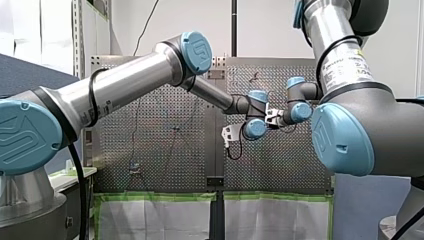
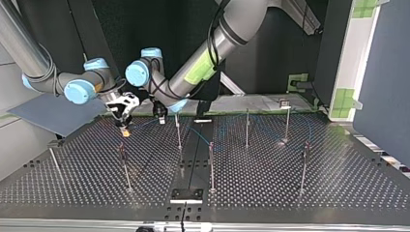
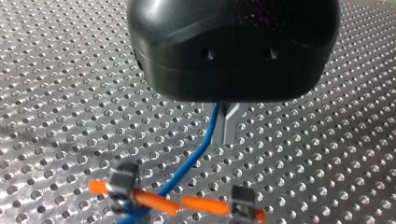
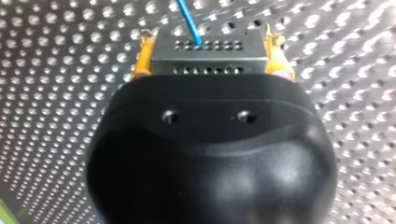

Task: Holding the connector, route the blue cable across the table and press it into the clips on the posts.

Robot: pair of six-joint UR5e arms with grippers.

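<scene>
A grey metal connector [image 4: 208, 58] sits between the yellow pads [image 4: 144, 51] of my right gripper [image 4: 210, 46], which is shut on it. The thin blue cable [image 4: 189, 18] leaves the connector's far face. In the left wrist view that cable [image 3: 201, 149] runs from the lower left up to the metal fingers of my left gripper [image 3: 226, 137], which are shut on it just above the perforated table. In the top view both grippers hang close together at the back left, my right gripper [image 2: 124, 126] beside my left gripper [image 2: 160, 118].
Several thin posts with clips stand on the perforated table [image 2: 338, 183], among them a post at the front left [image 2: 125, 166], one at the middle [image 2: 211, 164] and one at the right [image 2: 304, 166]. A black strip [image 2: 191, 164] runs down the table's middle.
</scene>
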